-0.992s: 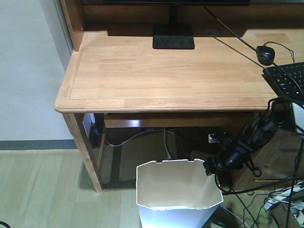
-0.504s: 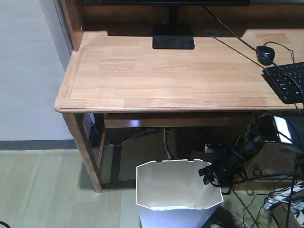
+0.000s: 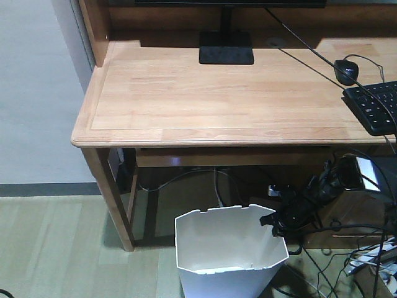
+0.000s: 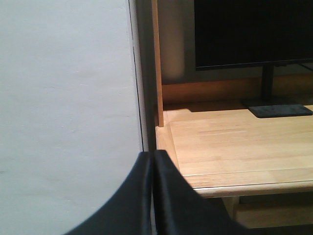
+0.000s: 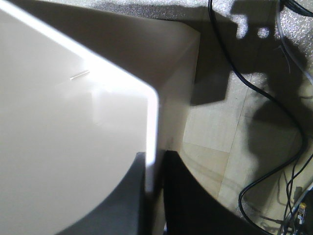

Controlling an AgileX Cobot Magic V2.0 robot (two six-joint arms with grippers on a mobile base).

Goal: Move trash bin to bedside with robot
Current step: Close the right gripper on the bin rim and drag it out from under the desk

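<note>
The white faceted trash bin (image 3: pixel 231 273) stands on the floor in front of the desk, its notched rim facing up. My black right arm (image 3: pixel 313 197) reaches down from the right, and the right gripper (image 3: pixel 268 219) is shut on the bin's right rear rim. In the right wrist view the bin's thin white wall (image 5: pixel 152 122) runs between the two black fingers of the gripper (image 5: pixel 154 161), with the cream inside (image 5: pixel 68 137) to the left. The left gripper (image 4: pixel 153 155) is shut on nothing and faces the wall beside the desk. The bedside is out of view.
A light wooden desk (image 3: pixel 217 99) carries a monitor stand (image 3: pixel 226 48), a mouse (image 3: pixel 347 71) and a keyboard (image 3: pixel 375 105). Its front leg (image 3: pixel 115 198) stands left of the bin. Loose black cables (image 3: pixel 347 261) lie on the floor at the right. A grey wall (image 4: pixel 63 98) is on the left.
The right arm has come down and leftward onto the bin's rim. The bin has shifted slightly to the left.
</note>
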